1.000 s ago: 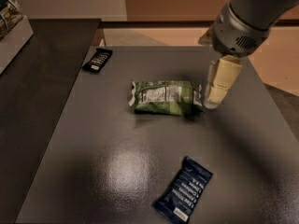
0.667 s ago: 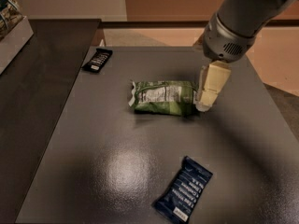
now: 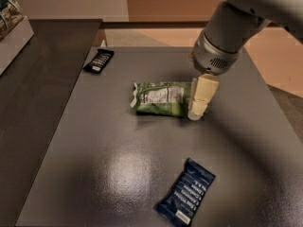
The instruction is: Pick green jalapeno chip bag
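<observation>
The green jalapeno chip bag (image 3: 161,98) lies flat on the dark grey table (image 3: 118,174), near its middle, with its white label panel facing up. My gripper (image 3: 195,113) hangs from the grey arm at the upper right. Its cream fingers (image 3: 201,96) point down at the bag's right end, touching or just over that edge. The bag rests on the table.
A flat dark-blue bar wrapper (image 3: 186,194) with white text lies near the front edge. A small black packet (image 3: 98,60) lies at the table's far left corner. A white box (image 3: 14,32) stands on a darker counter at the far left.
The arm and gripper have moved left and down, from beside the bag's right end to right over that end. The bag has not moved.
</observation>
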{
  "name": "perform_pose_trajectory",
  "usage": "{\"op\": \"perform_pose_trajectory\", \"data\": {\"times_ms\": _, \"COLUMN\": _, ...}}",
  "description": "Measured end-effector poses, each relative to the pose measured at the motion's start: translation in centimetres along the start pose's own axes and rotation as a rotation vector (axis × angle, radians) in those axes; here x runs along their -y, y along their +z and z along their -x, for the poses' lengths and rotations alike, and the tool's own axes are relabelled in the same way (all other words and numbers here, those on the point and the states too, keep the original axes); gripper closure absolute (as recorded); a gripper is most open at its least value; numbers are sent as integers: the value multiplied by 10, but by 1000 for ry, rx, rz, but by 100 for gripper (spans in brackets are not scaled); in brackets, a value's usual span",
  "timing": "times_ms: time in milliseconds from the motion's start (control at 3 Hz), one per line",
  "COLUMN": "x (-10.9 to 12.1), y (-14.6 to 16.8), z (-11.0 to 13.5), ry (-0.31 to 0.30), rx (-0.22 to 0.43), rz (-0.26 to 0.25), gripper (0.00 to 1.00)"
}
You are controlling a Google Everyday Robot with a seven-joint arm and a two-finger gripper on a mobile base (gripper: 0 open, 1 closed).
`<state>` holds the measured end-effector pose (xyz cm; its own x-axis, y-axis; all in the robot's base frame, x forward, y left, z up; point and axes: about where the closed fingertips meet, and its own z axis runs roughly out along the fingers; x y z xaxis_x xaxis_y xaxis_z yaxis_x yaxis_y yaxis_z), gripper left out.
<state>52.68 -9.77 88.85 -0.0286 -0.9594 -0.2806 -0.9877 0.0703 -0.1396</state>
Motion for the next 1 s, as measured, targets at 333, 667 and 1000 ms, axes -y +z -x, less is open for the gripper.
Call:
{"op": "perform_pose_trajectory", "data": {"times_ms": 333, "x": 4, "y": 17, "z": 6, "ry": -12, "rx": 0, "rz": 9, "gripper": 0}}
{"op": "perform_pose_trajectory", "data": {"times_ms": 667, "x": 6, "y": 33, "z": 11, "ry": -22, "rx": -4, "rz": 23, "gripper": 0}}
{"op": "perform_pose_trajectory", "data": {"times_ms": 1000, "x": 9, "y": 47, "z": 14, "ry": -29, "rx": -11, "rz": 39, "gripper": 0}}
